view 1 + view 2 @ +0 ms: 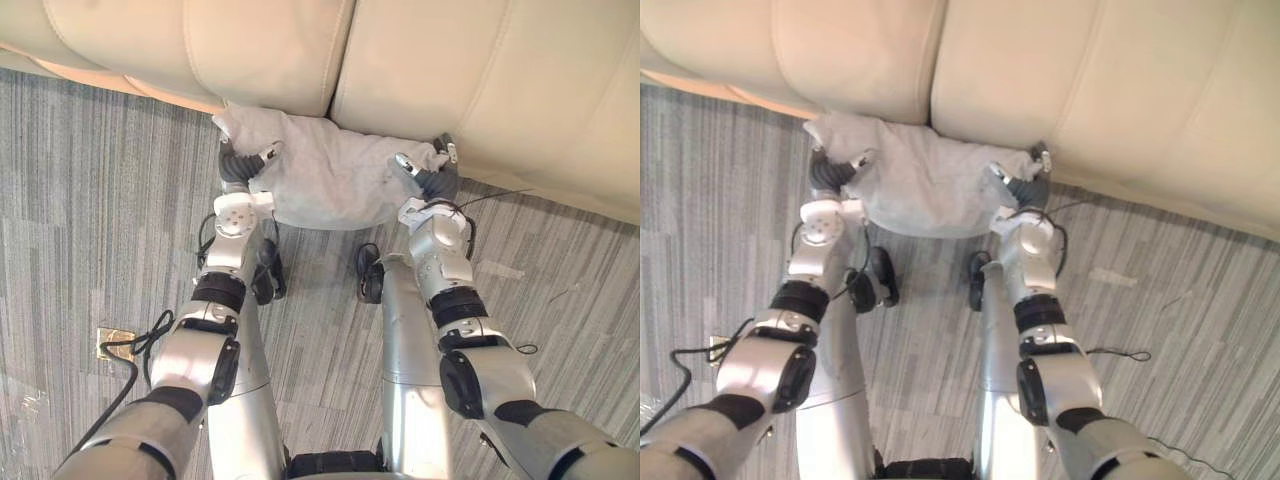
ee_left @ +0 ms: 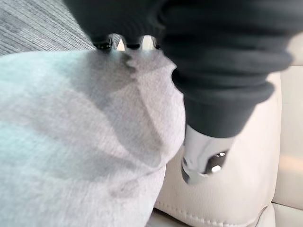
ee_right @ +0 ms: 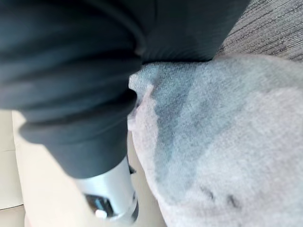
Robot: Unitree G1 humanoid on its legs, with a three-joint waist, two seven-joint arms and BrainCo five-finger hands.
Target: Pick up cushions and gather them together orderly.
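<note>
Grey cushion (image 1: 330, 180) is up off the carpet floor (image 1: 90, 200), pressed against the front edge of the cream sofa (image 1: 470, 80). The left hand (image 1: 243, 162) pinches one end of it and the right hand (image 1: 430, 175) pinches the other, thumbs on top. The sofa is right behind, so no room there. A small brass floor socket (image 1: 115, 343) sits well off to the left.

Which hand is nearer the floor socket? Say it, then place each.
Left. The left hand holds the grey cushion on the floor socket side; the right hand holds its far end.
</note>
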